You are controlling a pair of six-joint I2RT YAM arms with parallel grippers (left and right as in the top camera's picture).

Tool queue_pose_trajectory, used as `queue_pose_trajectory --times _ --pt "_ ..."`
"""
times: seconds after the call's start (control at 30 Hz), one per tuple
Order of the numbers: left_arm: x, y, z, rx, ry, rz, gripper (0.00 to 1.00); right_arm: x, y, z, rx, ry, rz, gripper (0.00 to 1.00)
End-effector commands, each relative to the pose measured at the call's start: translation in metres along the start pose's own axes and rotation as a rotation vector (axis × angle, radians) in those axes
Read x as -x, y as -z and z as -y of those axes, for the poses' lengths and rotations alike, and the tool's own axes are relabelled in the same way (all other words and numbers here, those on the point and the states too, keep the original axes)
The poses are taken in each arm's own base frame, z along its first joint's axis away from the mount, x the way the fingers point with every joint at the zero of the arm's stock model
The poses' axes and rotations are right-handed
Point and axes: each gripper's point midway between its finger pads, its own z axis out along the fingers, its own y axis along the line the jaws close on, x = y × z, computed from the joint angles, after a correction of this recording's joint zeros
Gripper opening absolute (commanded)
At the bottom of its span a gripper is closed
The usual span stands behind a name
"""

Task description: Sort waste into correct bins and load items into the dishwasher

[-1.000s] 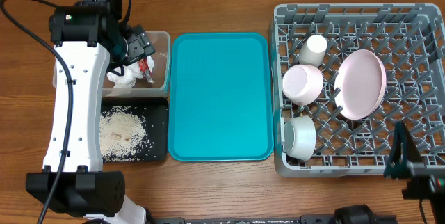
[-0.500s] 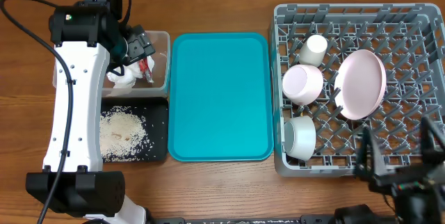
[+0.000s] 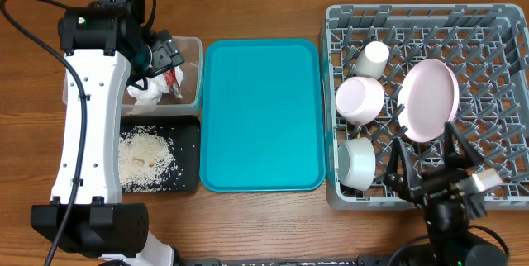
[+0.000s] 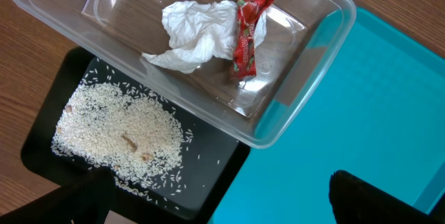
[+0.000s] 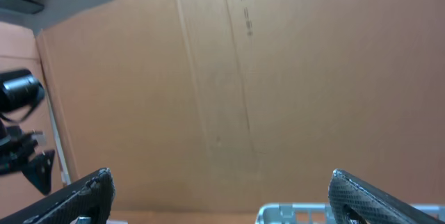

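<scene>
Overhead, the sorting looks unfinished. The napkin and red wrapper lie in the clear tub. The rice is spread on the black tray just near of it. At the right, the grey rack holds the cup, the pink plate and two bowls. I cannot find the chopsticks in any view.

The left gripper hangs over the tub's near right corner, fingers spread and holding nothing. The right gripper sits over the rack's near edge, also wide apart and empty.

The step in hand is probably bringing the right gripper down to the rack. The left should stay still over the tub, so a finger does not catch the tub wall. The right should reach down toward the nearest bowl, clear of the pegs.
</scene>
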Motion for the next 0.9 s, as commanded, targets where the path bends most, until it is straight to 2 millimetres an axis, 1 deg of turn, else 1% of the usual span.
queue_pose_trajectory --times 0.0,0.23,0.43,0.5,0.67,0.73,0.87 --pt "0.003 0.003 -0.001 0.002 0.000 0.014 1.00 -0.013 0.001 0.002 0.008 -0.015 0.004 1.00" --pt "0.003 0.003 -0.001 0.002 0.000 0.014 1.00 -0.050 0.002 0.011 -0.004 -0.020 -0.046 1.00" --pt "0.003 0.003 0.000 0.002 0.000 0.014 1.00 -0.073 0.004 0.017 -0.016 -0.025 -0.090 1.00" --pt "0.003 0.003 -0.001 0.002 0.000 0.014 1.00 -0.079 0.004 0.018 -0.018 -0.025 -0.098 1.00" --pt "0.003 0.003 -0.001 0.002 0.000 0.014 1.00 -0.087 0.005 0.020 -0.026 -0.020 -0.130 1.00" --pt "0.003 0.003 -0.001 0.002 0.000 0.014 1.00 -0.101 0.008 0.023 -0.040 -0.027 -0.188 1.00" --pt "0.003 0.003 -0.001 0.002 0.000 0.014 1.00 -0.147 0.022 0.033 -0.088 -0.038 -0.380 1.00"
